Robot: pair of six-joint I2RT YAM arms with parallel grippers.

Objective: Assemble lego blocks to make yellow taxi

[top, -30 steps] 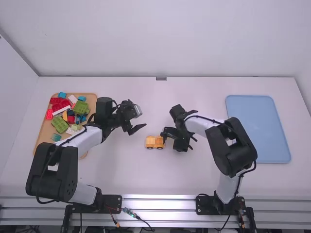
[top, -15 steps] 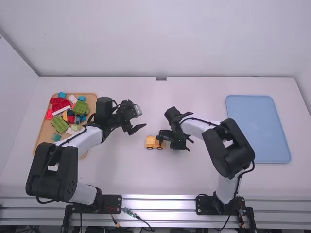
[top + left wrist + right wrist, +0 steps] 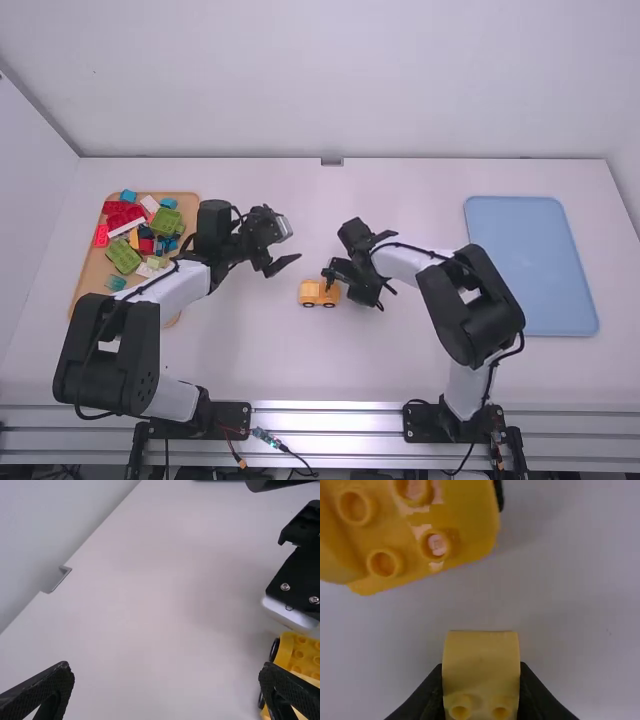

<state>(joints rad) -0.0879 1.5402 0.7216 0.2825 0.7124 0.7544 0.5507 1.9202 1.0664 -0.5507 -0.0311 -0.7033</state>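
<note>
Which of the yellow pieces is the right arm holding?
The small block with two studs showing, held in the right gripper; the larger yellow piece has wheels and sits on the table.

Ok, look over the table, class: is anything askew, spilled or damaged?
Nothing stands out. The yellow car stands level on its wheels, the right pincer grips a yellow block fairly straight, and the loose blocks lie jumbled in the tray.

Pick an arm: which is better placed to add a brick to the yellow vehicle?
Right, probably: right gripper holds a small yellow studded brick, close to the vehicle; left gripper is open and empty.
</note>
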